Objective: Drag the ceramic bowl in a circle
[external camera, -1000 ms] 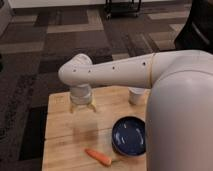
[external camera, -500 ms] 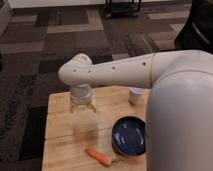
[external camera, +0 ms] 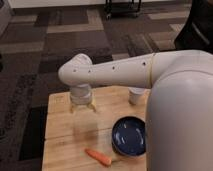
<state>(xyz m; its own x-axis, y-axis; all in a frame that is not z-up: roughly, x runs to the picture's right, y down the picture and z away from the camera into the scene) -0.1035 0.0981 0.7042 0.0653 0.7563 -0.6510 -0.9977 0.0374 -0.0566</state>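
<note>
We count one bowl [external camera: 128, 136], one cup [external camera: 135, 95], one carrot [external camera: 98, 156], and one arm [external camera: 115, 72] ending in one gripper [external camera: 84, 108], all on or over a single wooden table [external camera: 59, 146].

The bowl is dark blue, round and shallow. It sits upright on the table toward the front edge, right of the middle of what we can see. Nothing lies in it. Its right rim goes out of sight behind the robot's big white body [external camera: 181, 125], which covers the whole right side of the table.

The gripper hangs over the back left part of the table, near the back edge and well apart from the bowl. Its two pale fingers [external camera: 74, 106] point down and look spread, with nothing between them.

The carrot lies flat near the front edge, slanting, with its right end just beside the bowl's left rim. We cannot tell whether the two touch.

The white cup stands near the back edge, behind the bowl and apart from it. The arm crosses above it and the body is just to its right.

Between gripper and bowl we see only bare wood. Around the table the floor [external camera: 35, 60] is carpet in dark and lighter patches, and a dark wheeled base [external camera: 122, 7] stands far back.
</note>
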